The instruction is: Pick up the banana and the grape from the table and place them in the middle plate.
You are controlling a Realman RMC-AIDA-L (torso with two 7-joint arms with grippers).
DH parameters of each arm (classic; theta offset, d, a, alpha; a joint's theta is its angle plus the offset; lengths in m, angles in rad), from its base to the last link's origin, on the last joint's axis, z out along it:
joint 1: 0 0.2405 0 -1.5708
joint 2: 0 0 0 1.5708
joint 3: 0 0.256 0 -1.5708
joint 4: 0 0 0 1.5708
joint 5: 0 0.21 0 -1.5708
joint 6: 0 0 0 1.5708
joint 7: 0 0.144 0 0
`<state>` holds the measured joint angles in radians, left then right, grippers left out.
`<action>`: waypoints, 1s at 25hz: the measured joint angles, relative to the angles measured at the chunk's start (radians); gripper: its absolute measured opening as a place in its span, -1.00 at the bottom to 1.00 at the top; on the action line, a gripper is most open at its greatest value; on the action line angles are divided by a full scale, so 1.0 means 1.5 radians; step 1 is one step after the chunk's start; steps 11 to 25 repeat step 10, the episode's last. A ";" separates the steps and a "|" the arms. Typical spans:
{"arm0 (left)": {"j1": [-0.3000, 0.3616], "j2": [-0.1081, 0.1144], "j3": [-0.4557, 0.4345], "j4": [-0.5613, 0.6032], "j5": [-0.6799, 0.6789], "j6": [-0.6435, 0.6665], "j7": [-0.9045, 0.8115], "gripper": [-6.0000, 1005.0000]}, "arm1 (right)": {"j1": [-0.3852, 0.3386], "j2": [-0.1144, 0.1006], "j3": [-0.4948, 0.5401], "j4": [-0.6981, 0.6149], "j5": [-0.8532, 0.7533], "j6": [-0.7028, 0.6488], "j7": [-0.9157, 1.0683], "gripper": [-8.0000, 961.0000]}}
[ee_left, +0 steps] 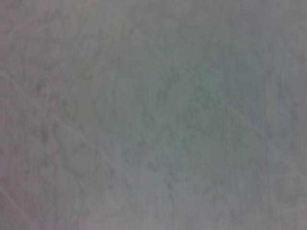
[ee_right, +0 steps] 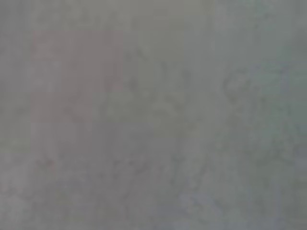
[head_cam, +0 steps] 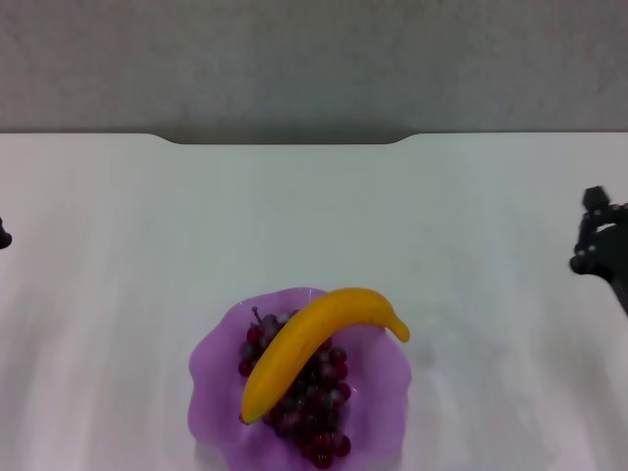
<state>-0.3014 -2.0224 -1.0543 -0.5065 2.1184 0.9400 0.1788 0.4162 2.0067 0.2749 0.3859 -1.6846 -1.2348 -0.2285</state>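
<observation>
On middle plate (head_cam: 211, 378): banana (head_cam: 309, 343) atop grape (head_cam: 309, 397), looks placed. Left gripper (head_cam: 4, 236), right gripper (head_cam: 599, 245) at edges; finger state can't tell.

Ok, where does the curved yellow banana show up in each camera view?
Head view: the curved yellow banana lies across the dark red-purple grape bunch in the translucent purple scalloped plate, low centre.
Left wrist view: not in it.
Right wrist view: not in it.
Shared landmark: only the plain white tabletop.

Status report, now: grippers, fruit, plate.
Left gripper and right gripper at table edges. Banana lies across grapes, both in purple plate. Nothing obstructing.
</observation>
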 joint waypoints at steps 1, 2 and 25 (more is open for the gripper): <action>0.000 0.001 0.000 0.002 0.000 0.000 -0.004 -0.87 | -0.001 0.000 -0.001 0.000 0.012 -0.007 0.000 -0.96; 0.000 0.001 0.000 0.004 0.000 0.000 -0.007 -0.88 | -0.001 0.001 -0.002 -0.001 0.021 -0.013 0.000 -0.96; -0.002 0.000 0.007 0.008 0.006 0.002 -0.008 -0.89 | -0.020 0.001 -0.002 -0.008 0.064 -0.051 0.002 -0.96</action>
